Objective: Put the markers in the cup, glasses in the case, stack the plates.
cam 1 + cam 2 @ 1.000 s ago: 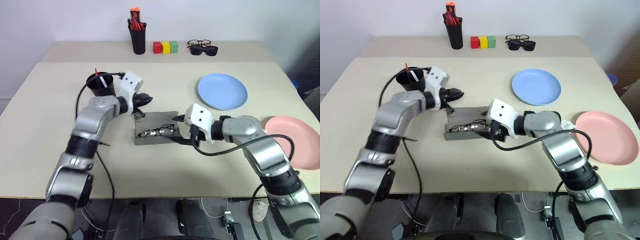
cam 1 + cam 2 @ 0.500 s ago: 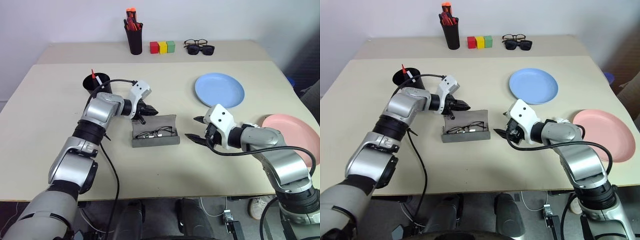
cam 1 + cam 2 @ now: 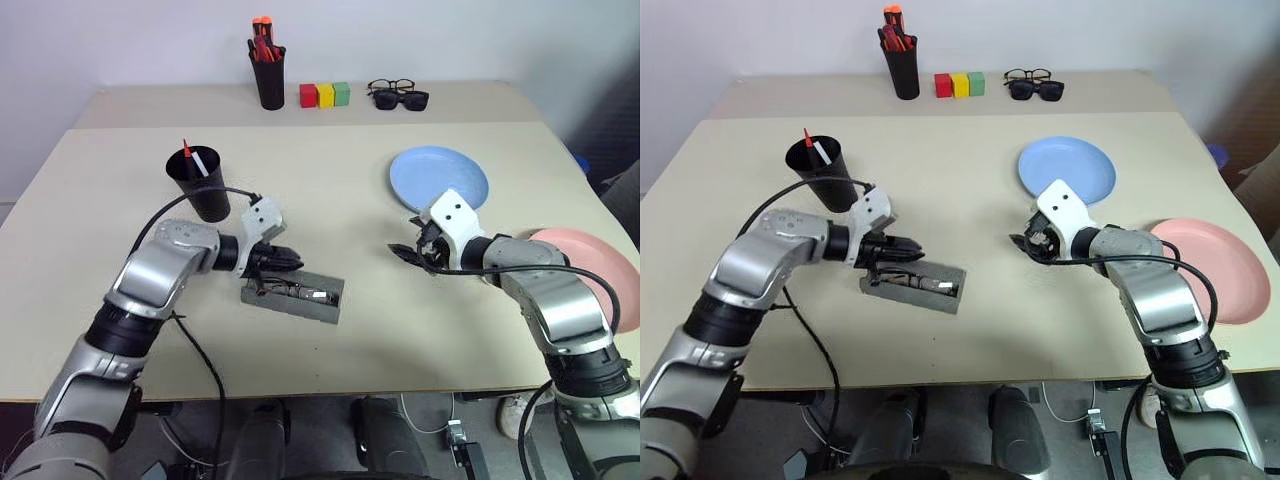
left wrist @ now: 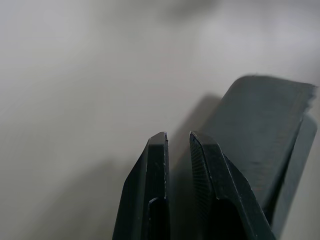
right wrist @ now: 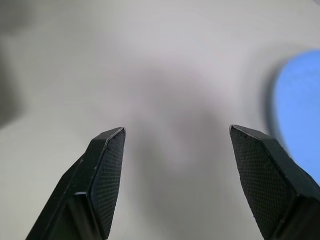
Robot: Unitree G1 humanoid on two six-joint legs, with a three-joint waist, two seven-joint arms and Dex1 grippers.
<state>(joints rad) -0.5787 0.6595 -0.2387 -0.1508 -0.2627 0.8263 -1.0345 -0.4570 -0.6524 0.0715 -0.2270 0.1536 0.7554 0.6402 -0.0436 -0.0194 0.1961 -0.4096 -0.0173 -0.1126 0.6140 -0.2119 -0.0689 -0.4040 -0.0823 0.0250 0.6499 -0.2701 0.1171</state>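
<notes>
Overhead first, from the head camera: my left pincer (image 3: pixel 285 262) sits at the left end of the case (image 3: pixel 305 298), tips nearly together. The case lies on the table (image 3: pixel 420 350) with its long axis slanting, left end farther from me and right end nearer, and the glasses (image 3: pixel 910 282) show inside it. The markers (image 3: pixel 192 160) stand in the cup (image 3: pixel 203 190), beyond my left arm. My right pincer (image 3: pixel 408 252) hangs wide open and empty, just short of the near edge of the blue plate (image 3: pixel 440 178). The pink plate (image 3: pixel 590 275) lies well off to its right. So my right arm is the nearer one for the plates.

Next, my left wrist: my two fingers (image 4: pixel 156 175) show only a slit between them, nothing in it, and the case's grey shell runs alongside one finger.

Last, my right wrist: the pads (image 5: pixel 107 165) stand far apart over bare table, with the blue plate's rim off to one side of them.
</notes>
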